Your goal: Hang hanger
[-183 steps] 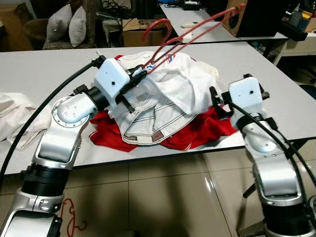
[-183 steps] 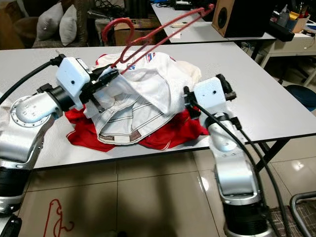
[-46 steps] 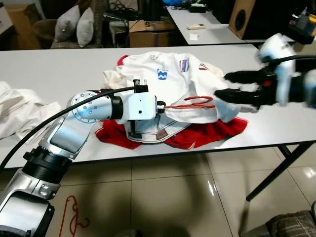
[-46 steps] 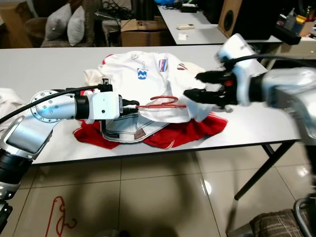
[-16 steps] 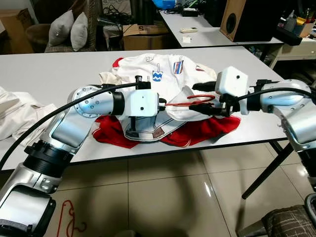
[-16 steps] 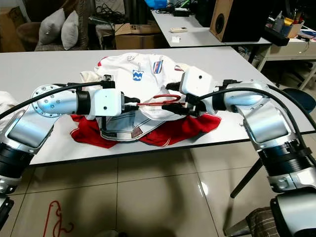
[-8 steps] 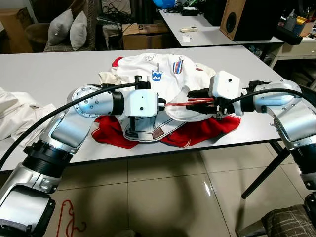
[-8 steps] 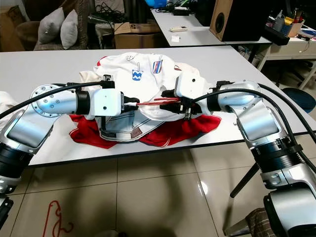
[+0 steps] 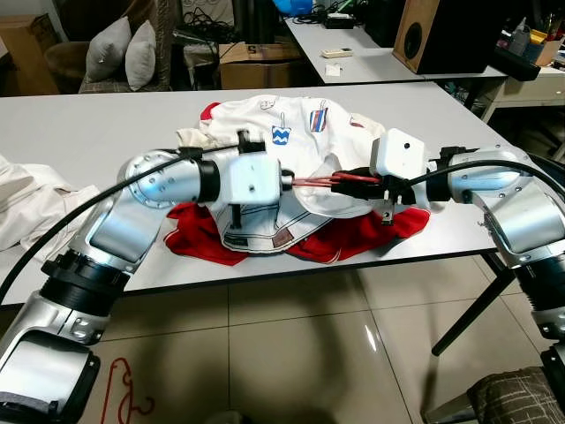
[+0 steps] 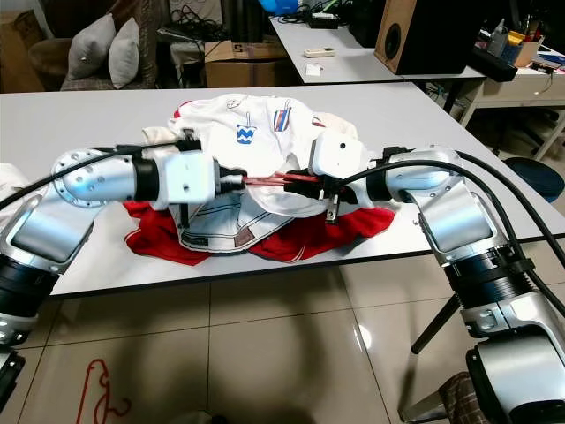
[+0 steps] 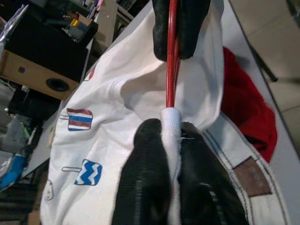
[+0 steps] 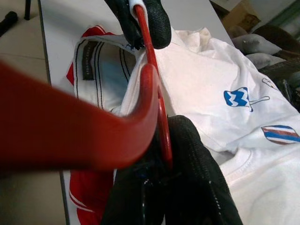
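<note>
A thin red hanger spans both arms above the white shirt on the worktop; the left end effector pinches it (by its white end covering), the right end effector clamps its other end

two silver arms, black fingers, cables everywhere

both arms are chunky brushed-silver segments with black rings at the joints. left gripper and right gripper sit on boxy white wrist housings; thick black cables loop along each arm, and the left elbow disc has a ring of small screws.
</note>
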`<state>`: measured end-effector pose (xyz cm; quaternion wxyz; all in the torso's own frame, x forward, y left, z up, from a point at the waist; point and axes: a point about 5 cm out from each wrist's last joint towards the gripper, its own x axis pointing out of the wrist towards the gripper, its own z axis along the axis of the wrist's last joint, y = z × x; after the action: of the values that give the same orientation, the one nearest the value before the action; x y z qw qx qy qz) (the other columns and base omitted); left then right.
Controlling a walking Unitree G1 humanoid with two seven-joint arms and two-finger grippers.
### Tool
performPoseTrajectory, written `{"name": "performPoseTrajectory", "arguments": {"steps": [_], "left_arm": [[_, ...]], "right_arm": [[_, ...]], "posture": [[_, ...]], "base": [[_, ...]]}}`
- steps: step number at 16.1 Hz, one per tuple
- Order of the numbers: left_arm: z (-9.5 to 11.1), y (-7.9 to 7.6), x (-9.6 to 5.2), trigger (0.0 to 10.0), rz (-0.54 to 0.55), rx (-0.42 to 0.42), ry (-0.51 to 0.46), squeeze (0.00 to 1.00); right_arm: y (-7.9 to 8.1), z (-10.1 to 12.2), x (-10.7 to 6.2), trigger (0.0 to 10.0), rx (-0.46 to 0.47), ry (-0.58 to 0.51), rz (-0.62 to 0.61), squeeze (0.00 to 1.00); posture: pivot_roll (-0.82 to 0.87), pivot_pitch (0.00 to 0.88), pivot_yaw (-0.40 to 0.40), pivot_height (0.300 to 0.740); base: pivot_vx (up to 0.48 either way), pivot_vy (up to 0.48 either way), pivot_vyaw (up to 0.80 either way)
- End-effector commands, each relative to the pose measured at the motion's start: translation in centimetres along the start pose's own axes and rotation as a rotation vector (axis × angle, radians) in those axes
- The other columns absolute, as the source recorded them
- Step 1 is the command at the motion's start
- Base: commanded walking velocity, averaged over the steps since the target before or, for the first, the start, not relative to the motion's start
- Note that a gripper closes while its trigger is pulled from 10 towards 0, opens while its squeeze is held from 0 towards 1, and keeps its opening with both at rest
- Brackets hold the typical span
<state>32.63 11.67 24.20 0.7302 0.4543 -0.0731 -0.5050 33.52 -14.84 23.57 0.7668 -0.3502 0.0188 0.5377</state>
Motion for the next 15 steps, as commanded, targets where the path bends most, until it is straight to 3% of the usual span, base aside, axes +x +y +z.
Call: {"name": "performPoseTrajectory", "arguments": {"steps": [1, 4, 5, 6, 9, 11, 12, 15], "left_arm": [[1.0, 0.7, 0.0, 10.0, -0.001, -0.009, -0.052, 1.0], [1.8, 1.6, -0.7, 10.0, 0.053, 0.01, -0.121, 1.0], [1.9, 1.8, -0.9, 10.0, 0.058, -0.008, -0.142, 0.31], [2.3, 2.3, -1.4, 10.0, 0.073, -0.037, -0.187, 0.0], [2.1, 3.7, -3.4, 10.0, 0.135, -0.036, -0.207, 0.0], [1.7, 3.8, -4.4, 10.0, 0.136, -0.035, -0.191, 0.0], [1.6, 3.2, -4.6, 10.0, 0.084, -0.035, -0.184, 0.0], [2.2, 2.1, -3.3, 10.0, 0.092, -0.044, -0.214, 0.0]], "right_arm": [[-0.6, 0.6, -0.5, 0.0, -0.014, -0.026, -0.032, 0.0], [-0.8, 0.8, -0.8, 0.0, -0.011, -0.042, -0.046, 0.0], [-0.8, 0.8, -0.8, 0.0, -0.011, -0.043, -0.047, 0.0], [-0.9, 0.9, -1.0, 0.0, -0.01, -0.048, -0.049, 0.0], [-1.6, 1.3, -2.2, 0.0, -0.017, -0.05, -0.056, 0.0], [-2.0, 1.5, -3.0, 0.0, -0.028, -0.039, -0.054, 0.0], [-2.0, 1.6, -3.5, 0.0, -0.045, -0.021, -0.037, 0.0], [-1.4, 1.7, -2.9, 0.0, -0.055, -0.022, -0.005, 0.0]], "posture": [[0.0, 0.0, 0.004, 0.74], [0.0, 0.0, 0.005, 0.74], [0.0, 0.0, 0.006, 0.74], [0.0, 0.0, 0.006, 0.74], [0.0, 0.0, 0.003, 0.74], [-0.01, 0.0, 0.0, 0.74], [-0.01, 0.0, -0.004, 0.74], [-0.01, 0.0, -0.011, 0.74]], "base": [[0.0, 0.0, 0.0], [0.0, 0.0, 0.0], [0.0, 0.0, 0.0], [0.0, 0.0, 0.0], [0.0, 0.0, 0.0], [0.0, 0.0, 0.0], [0.0, 0.0, 0.0], [0.0, 0.0, 0.0]]}}
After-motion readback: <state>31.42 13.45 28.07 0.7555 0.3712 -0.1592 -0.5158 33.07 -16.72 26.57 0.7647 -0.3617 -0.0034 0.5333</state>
